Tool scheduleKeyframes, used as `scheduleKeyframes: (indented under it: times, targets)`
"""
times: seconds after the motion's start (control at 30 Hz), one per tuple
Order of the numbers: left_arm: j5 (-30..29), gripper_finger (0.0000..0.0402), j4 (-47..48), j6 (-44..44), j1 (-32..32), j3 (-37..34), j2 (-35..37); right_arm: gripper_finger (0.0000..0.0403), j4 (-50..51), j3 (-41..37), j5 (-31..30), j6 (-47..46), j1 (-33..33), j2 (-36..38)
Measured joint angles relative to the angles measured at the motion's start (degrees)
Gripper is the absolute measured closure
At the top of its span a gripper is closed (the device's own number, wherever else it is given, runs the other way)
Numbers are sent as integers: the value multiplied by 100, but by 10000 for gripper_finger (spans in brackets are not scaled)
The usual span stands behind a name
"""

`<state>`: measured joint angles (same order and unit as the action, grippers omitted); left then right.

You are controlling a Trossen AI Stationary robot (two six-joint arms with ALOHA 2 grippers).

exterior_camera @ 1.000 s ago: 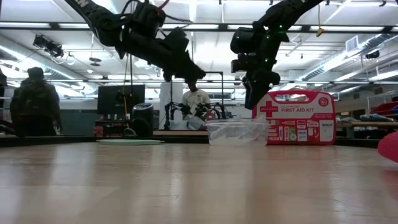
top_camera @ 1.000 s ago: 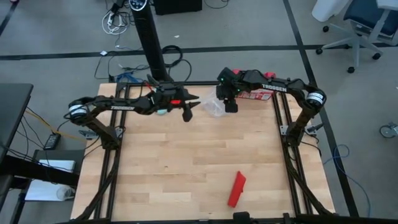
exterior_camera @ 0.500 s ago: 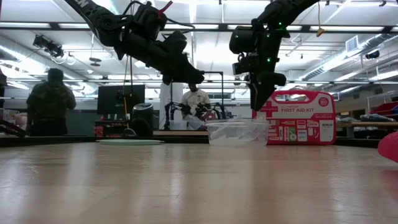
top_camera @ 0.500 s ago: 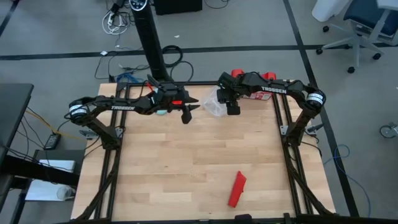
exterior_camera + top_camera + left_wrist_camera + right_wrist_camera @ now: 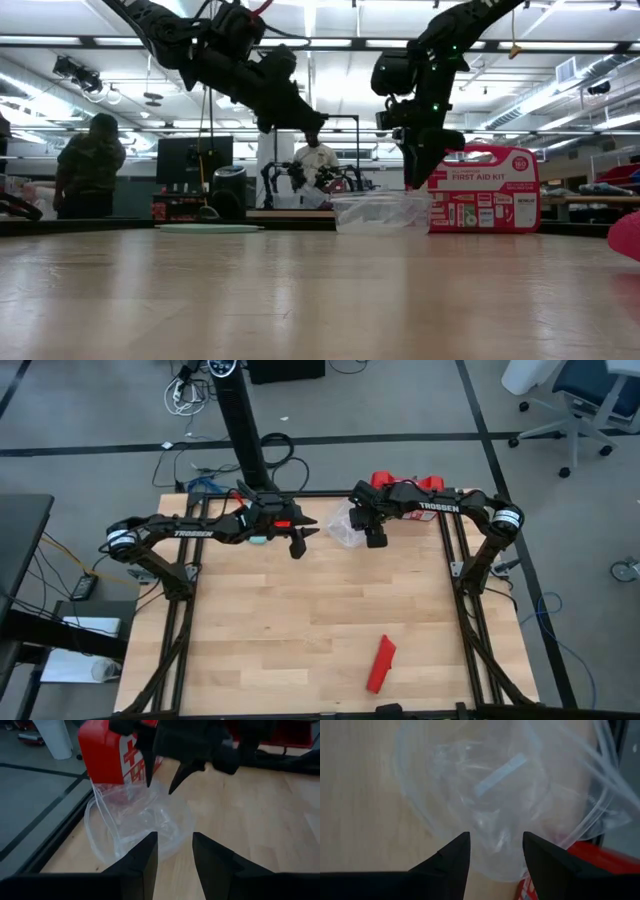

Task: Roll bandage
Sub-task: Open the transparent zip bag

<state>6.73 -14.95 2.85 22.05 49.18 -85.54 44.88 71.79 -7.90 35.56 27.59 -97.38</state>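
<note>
Bandage (image 5: 381, 664): a bright red strip of fabric lying flat on the wooden table (image 5: 300, 630), near edge, right of centre. Long axis runs near-to-far with a slight lean to the right at the far end. In the low view only a blurred pink-red edge shows at the right border (image 5: 628, 236). Nothing touches it.

Both arms work at the far side, well apart from the bandage.

Right gripper (image 5: 375, 538): hangs above a clear plastic bag (image 5: 345, 528) that lies just in front of the red first-aid kit (image 5: 400, 485). Fingers spread, pointing down; the right wrist view shows the bag between and beyond the two tips (image 5: 465, 851), with bare gap, nothing pinched. Low view puts the tips just above the bag's top; contact cannot be told.

Left gripper (image 5: 300, 542): raised off the table, left of the bag, aimed toward it. Fingers (image 5: 145, 855) spread, empty; its wrist view looks across the bag at the right gripper and the kit.

Judgement: the bandage lies toward the near edge from both claws, on the right arm's half of the table, so the right gripper is the nearer. To reach it, that claw would have to travel toward the near side and come down across the strip's narrow width, most likely at one end to begin a roll.
</note>
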Motion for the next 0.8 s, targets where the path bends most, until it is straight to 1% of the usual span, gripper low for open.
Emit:
scheduleKeyframes:
  times: [0.3, 0.8]
  targets:
    - [-1, 275, 94, 2, 1, 5, 59, 222, -185, -6, 9, 169, 2, 0]
    - [-1, 275, 119, -4, 1, 5, 57, 226, -177, -11, 345, 160, 178, -2]
